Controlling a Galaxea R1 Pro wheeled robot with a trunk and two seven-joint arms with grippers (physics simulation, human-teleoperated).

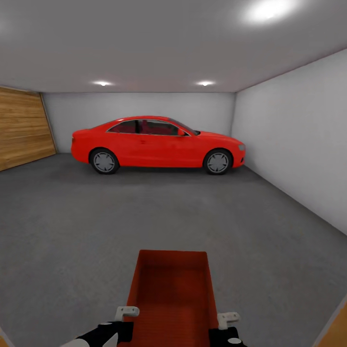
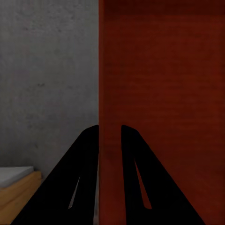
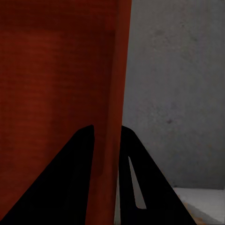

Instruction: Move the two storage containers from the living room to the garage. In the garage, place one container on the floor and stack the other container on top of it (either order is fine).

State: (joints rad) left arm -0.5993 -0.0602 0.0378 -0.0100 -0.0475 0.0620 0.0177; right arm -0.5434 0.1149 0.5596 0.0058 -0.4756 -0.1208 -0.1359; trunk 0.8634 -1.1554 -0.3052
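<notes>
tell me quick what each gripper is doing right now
Left gripper: shut on the left wall of the storage container.
Right gripper: shut on the same container's right wall.

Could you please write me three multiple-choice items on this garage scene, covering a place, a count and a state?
1. Where is the car?
A. by the far wall
B. beside the robot
C. outside the door

2. How many bins are visible?
A. none
B. one
C. two

3. How is the bin held?
A. by the left gripper alone
B. resting on the floor, untouched
C. by both grippers, one on each side wall

Answers: 1 A, it stands along the back wall. 2 B, a single bin shows. 3 C, the left gripper and right gripper each straddle a wall.
</notes>
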